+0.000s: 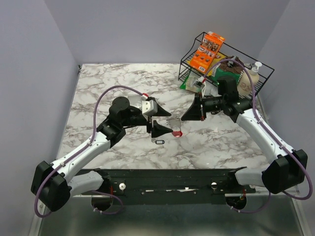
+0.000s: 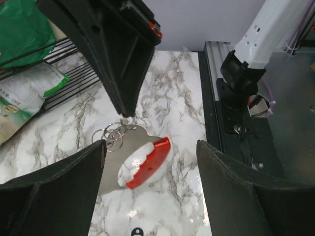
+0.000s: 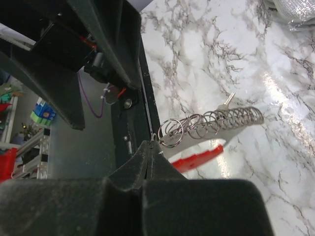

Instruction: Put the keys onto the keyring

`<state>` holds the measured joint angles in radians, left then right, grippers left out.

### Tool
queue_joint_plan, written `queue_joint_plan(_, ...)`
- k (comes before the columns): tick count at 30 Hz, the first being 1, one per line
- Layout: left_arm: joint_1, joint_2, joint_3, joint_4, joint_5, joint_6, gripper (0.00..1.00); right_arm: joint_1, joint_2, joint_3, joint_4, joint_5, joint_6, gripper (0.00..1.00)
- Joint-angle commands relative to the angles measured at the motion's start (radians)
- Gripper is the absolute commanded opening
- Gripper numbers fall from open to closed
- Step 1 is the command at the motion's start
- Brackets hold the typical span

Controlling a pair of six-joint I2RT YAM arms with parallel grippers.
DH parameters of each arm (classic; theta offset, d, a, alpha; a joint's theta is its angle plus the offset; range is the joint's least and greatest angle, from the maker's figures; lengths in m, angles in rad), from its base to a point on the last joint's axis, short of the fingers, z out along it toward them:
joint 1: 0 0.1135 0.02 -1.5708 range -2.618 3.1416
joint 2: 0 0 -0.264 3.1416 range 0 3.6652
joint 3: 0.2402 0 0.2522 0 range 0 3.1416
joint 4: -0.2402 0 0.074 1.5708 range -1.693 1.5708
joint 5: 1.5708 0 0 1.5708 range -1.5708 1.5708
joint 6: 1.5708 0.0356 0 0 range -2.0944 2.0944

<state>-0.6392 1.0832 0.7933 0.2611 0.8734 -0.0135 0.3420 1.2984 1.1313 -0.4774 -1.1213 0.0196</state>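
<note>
One key loose on counter, lying crosswise, just nearward of left gripper, spread wide, empty. Beside it, keyring hanging from right gripper, pinched shut on it. Seems nearer left arm.

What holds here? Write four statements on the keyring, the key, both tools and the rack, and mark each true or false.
1. The right tool is shut on a silver ring of the keyring. True.
2. The left tool is clamped on the red strip. False: it is open, with one finger on each side of the keyring.
3. The key lies loose on the marble table. True.
4. The wire rack stands at the near left corner. False: it stands at the far right corner.
</note>
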Motion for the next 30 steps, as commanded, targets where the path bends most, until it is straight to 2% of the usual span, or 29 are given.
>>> queue_joint_plan(1, 0.058, 0.053, 0.02, 0.124, 0.071, -0.143, 0.78, 0.015, -0.011, 0.03, -0.027, -0.043, -0.012, 0.01)
queue_joint_plan(5, 0.098, 0.119, 0.044, 0.196, 0.113, -0.267, 0.68, 0.018, -0.011, 0.028, -0.027, -0.043, -0.01, 0.01)
queue_joint_plan(13, 0.102, 0.214, 0.099, 0.254, 0.2, -0.397, 0.59, 0.032, -0.004, 0.028, -0.029, -0.037, -0.01, 0.01)
queue_joint_plan(30, 0.073, 0.291, 0.126, 0.25, 0.23, -0.424, 0.46, 0.038, 0.002, 0.035, -0.029, -0.032, -0.01, 0.01)
